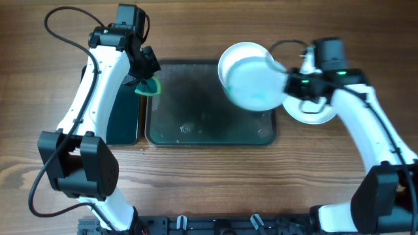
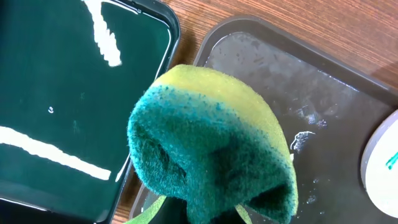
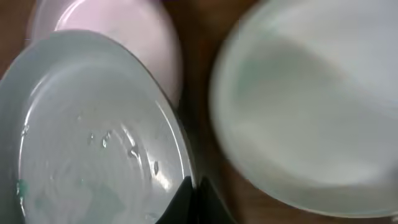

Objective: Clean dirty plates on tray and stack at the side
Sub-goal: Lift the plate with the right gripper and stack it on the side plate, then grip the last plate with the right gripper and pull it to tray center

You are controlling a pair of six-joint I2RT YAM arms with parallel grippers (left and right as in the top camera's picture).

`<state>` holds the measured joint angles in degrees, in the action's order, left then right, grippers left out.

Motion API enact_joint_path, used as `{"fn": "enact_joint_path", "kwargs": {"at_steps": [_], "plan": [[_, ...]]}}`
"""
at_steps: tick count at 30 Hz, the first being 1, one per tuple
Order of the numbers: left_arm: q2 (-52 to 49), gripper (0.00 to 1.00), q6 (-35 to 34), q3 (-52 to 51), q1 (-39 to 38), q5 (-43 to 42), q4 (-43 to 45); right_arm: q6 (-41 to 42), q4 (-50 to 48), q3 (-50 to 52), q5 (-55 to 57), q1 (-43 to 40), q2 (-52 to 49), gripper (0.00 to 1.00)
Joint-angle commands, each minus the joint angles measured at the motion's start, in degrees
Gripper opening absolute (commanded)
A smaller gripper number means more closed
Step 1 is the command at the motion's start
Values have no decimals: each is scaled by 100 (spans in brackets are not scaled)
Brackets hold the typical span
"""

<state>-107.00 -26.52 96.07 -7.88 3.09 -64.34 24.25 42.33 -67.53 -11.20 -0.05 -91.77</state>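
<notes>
Large dark tray [image 1: 209,134] [image 2: 280,81]: set at the centre of the wooden table [image 1: 209,189], its floor seen wet and streaked, with no plate lying flat on the open floor. Pale blue plate [image 1: 258,85] [image 3: 93,137]: held over the tray's 2 o'clock corner, clamped at its 3 o'clock rim by the right gripper [image 1: 287,81] [image 3: 186,199]; a dark finger is seen closed on the rim in the right wrist view. Water droplets [image 3: 130,149] and a faint green smear [image 1: 261,101] [image 3: 22,186] are noted on its face. Far white plate [image 1: 234,55]: located at the tray's 1 o'clock corner, partly covered by the pale blue plate; whether the two touch cannot be told. Side white plate [image 1: 313,114]: placed on the table just off the tray's 3 o'clock edge, partly hidden under the right wrist. Narrow black tray [image 1: 124,117] [image 2: 62,93]: laid along the large tray's 9 o'clock side, with a glossy dark floor. Green-and-yellow sponge [image 1: 150,86] [image 2: 211,149]: pinched and bent in the closed left gripper [image 1: 147,81], positioned over the large tray's 10 o'clock rim, green scouring face towards the left wrist camera.
</notes>
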Motion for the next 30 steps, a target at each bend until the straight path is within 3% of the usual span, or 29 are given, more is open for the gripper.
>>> {"fn": "enact_joint_path", "kwargs": {"at_steps": [1,5,9,11,12,14,17,20,22,24,28,30], "plan": [[-4,4,-94,26,-26,-28,0,90,203,74,914,-1056,125,4],[-2,4,-94,24,-26,-31,-2,166,-157,557,1786,-1539,122,4],[-2,4,-94,24,-26,-31,-2,164,-772,929,1827,-1521,2,4],[-4,4,-94,24,-26,-28,-2,98,-758,927,1722,-1513,-114,32],[-2,4,-94,24,-26,-31,-2,-83,-708,925,1519,-1510,-111,64],[-2,4,-94,24,-26,-31,0,-354,-369,680,927,-1451,-66,72],[-2,4,-94,24,-26,-28,0,-809,-28,66,-210,-1196,-61,68],[-2,4,-94,24,-26,-31,0,-656,-514,-127,-680,-533,-151,59],[-4,4,-94,24,-26,-28,0,-184,-765,-127,-671,-4,-411,51],[-4,4,-94,24,-26,-28,0,675,-1014,-127,-461,494,-835,52],[-2,4,-92,24,-26,-28,-11,1464,-1379,-125,-127,1043,-1578,27],[-4,4,-92,24,-26,-28,-48,1644,-1567,-125,-42,1158,-1873,25]]}}
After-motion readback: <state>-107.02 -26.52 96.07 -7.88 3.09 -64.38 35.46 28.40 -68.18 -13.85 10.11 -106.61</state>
